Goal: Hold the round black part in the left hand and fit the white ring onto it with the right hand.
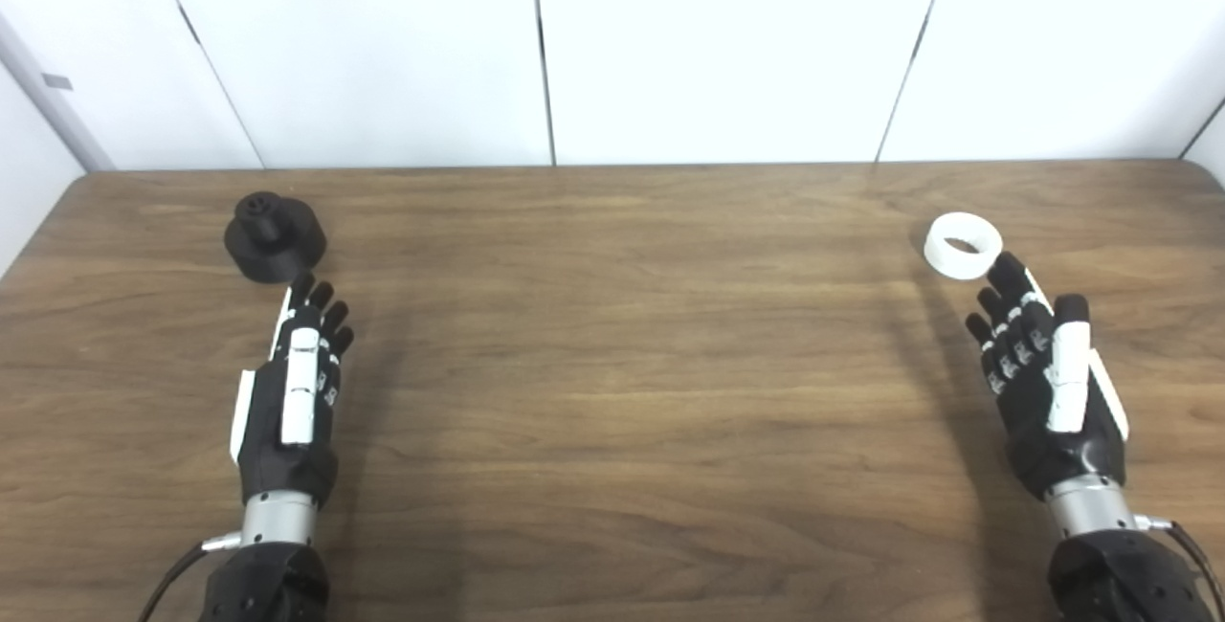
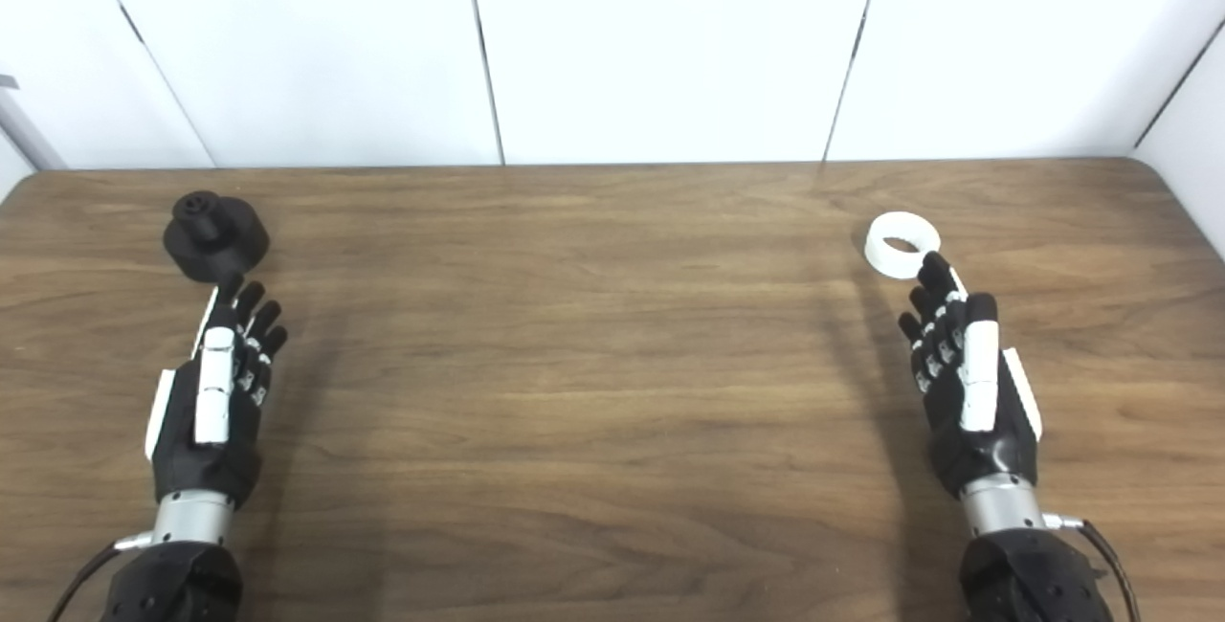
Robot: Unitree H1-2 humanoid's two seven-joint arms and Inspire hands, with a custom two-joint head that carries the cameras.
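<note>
Surface: wooden surface (image 1: pixel 612 364) carrying both parts, which lie well apart at its far left and far right.
Black part: round black part (image 1: pixel 275 237), stepped, narrow boss uppermost, standing at far left.
White ring: white ring (image 1: pixel 963 245), lying flat at far right, bore facing up.
Left hand: left hand (image 1: pixel 292 392) released, fingers extended, grasping nothing; fingertips just short of the black part.
Right hand: right hand (image 1: pixel 1045 375) released, fingers spread, empty; fingertips at the ring's near edge, contact uncertain.
Step in hand: judged to be the reach, with neither part yet lifted.
Good practice: grasp the black part by its wide base so the boss stays exposed; pinch the ring by its outer wall, keeping the bore clear.
</note>
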